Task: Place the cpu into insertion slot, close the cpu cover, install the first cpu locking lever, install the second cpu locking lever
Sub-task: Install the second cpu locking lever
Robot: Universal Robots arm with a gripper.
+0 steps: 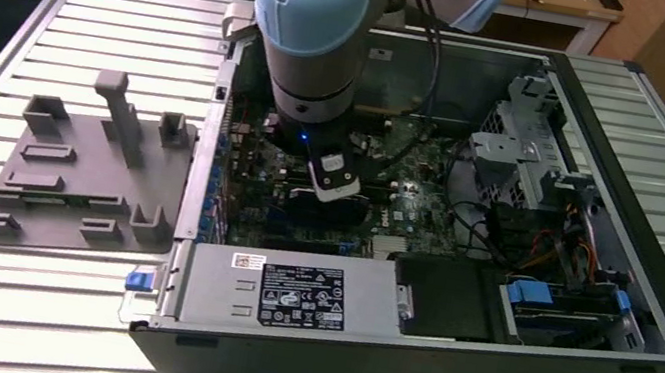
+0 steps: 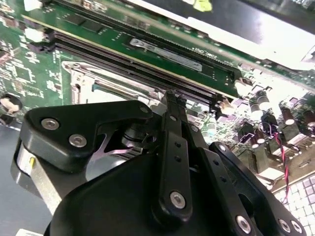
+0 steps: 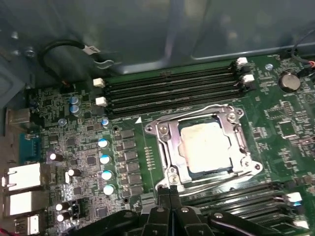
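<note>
The cpu (image 3: 204, 146), a pale silver square, lies seated in the insertion slot (image 3: 212, 173) on the green board. Over it the cpu cover (image 3: 165, 135), a silver frame with a square window, lies flat and closed. One wire locking lever (image 3: 206, 109) runs along the side by the memory slots, and a second (image 3: 221, 183) runs along the opposite side. My gripper (image 3: 170, 192) is shut, its black fingertips together at the socket's corner by that second lever's end. I cannot tell whether they touch it. The second wrist view shows the gripper (image 2: 170, 98) beside the cover (image 2: 86, 81). In the exterior view the gripper (image 1: 335, 187) reaches down into the open case.
Long black memory slots (image 3: 172, 91) flank the socket, and more (image 3: 246, 201) lie beyond the second lever. Capacitors (image 3: 104, 160) and rear ports (image 3: 22, 177) stand nearby. The case walls (image 1: 638, 299), power supply (image 1: 287, 296) and drive cage (image 1: 515, 151) hem in the arm. A grey fixture (image 1: 78, 174) lies outside.
</note>
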